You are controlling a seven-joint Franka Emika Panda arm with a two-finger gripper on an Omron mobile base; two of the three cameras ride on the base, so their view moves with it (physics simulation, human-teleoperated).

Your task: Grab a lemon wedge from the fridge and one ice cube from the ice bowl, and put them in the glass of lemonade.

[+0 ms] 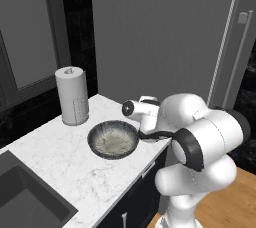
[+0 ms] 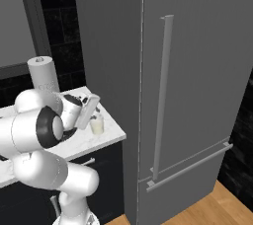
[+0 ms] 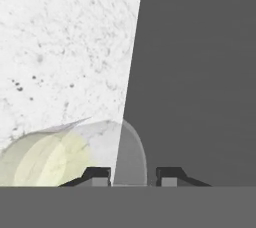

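We see our gripper (image 3: 132,176) directly above the glass of lemonade (image 3: 60,157), fingers parted with nothing visible between them. The glass stands near the counter's (image 1: 60,167) right edge, beside the closed fridge (image 2: 197,95); the ice bowl (image 1: 113,139) sits further left.

The small clear glass of pale yellow lemonade (image 2: 97,125) stands upright near the white marble bench's corner beside the closed matte grey fridge (image 2: 197,71), the dark mottled ice bowl (image 1: 113,139) nearby.
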